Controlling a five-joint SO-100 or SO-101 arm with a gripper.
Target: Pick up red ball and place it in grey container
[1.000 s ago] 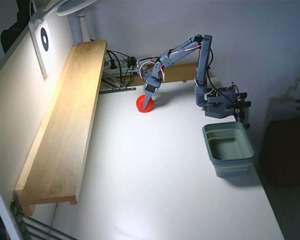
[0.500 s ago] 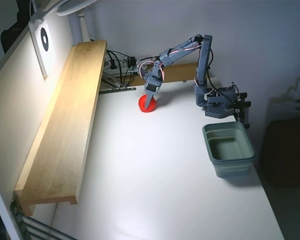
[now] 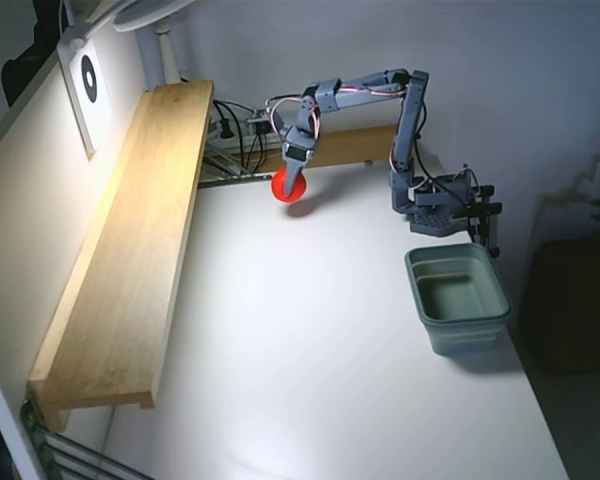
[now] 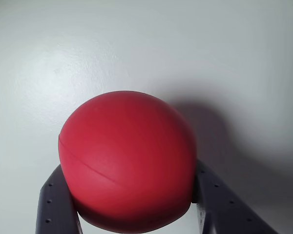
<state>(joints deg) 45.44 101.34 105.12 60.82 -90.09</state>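
Hobby bench in a home room, by the look of it. My base is clamped (image 3: 485,222) to the right edge of a plain white table (image 3: 310,360). Long wooden shelf (image 3: 130,270) along the wall, loose cables (image 3: 235,130) behind it, a lamp (image 3: 155,15) overhead, a printed target sheet (image 3: 88,85) stuck to the wall.

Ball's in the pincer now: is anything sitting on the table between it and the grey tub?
Nothing visible. The red ball sits between the pincer's fingers at the far side of the white table; the stretch toward the grey container is bare, and the tub looks empty.
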